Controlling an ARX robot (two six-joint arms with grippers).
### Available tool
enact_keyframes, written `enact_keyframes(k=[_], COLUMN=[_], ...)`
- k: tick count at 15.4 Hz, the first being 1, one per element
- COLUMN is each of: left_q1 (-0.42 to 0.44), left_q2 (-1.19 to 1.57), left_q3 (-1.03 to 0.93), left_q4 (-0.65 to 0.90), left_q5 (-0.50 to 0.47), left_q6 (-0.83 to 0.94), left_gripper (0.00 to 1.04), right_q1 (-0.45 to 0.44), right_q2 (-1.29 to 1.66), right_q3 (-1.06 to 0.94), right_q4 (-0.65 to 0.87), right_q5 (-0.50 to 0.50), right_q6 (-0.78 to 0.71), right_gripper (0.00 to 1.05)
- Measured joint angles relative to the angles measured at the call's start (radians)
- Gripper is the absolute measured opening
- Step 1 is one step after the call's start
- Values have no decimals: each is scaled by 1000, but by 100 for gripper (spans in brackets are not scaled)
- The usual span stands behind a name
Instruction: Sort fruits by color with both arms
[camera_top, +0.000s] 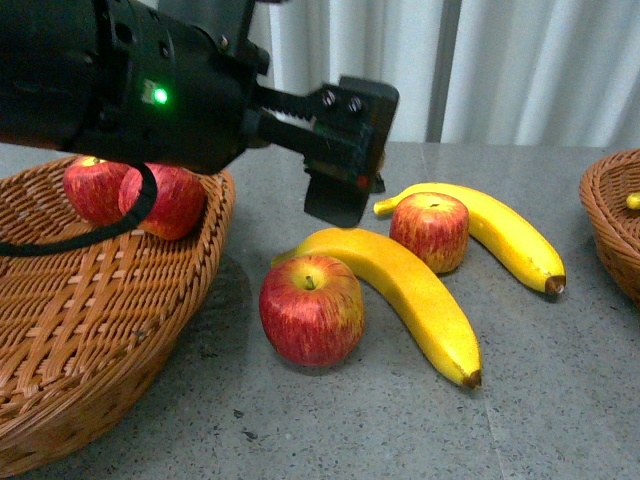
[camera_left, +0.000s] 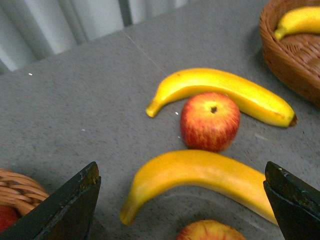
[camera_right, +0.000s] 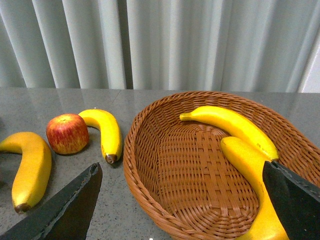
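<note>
My left gripper (camera_top: 338, 205) is open and empty, hovering above the table near the left basket (camera_top: 90, 330). In the left wrist view (camera_left: 182, 200) its jaws stand wide apart over the near banana (camera_left: 200, 175). On the table lie a near apple (camera_top: 311, 308), a far apple (camera_top: 430, 230), the near banana (camera_top: 410, 290) and a far banana (camera_top: 500, 235). Two red apples (camera_top: 95, 188) (camera_top: 170, 200) lie in the left basket. My right gripper (camera_right: 182, 200) is open and empty over the right basket (camera_right: 145, 190), which holds two bananas (camera_right: 230, 125) (camera_right: 255, 170).
The right basket's rim (camera_top: 610, 220) shows at the front view's right edge. The left arm's black body and cable (camera_top: 120, 90) hang over the left basket. White curtains (camera_top: 520, 60) close the back. The table is grey stone (camera_top: 560, 400).
</note>
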Motion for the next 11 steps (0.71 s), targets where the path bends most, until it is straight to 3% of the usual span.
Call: enact_keyframes(k=[11], left_q1=[-55], left_q2=[141], left_q3=[39], left_q4=[-225], left_q5=[58], left_q6=[219], left_gripper=[98], right_q1=[0], right_q2=[0], right_q3=[0], right_q4=[0], right_q5=[0], right_q6=[0], right_gripper=[98])
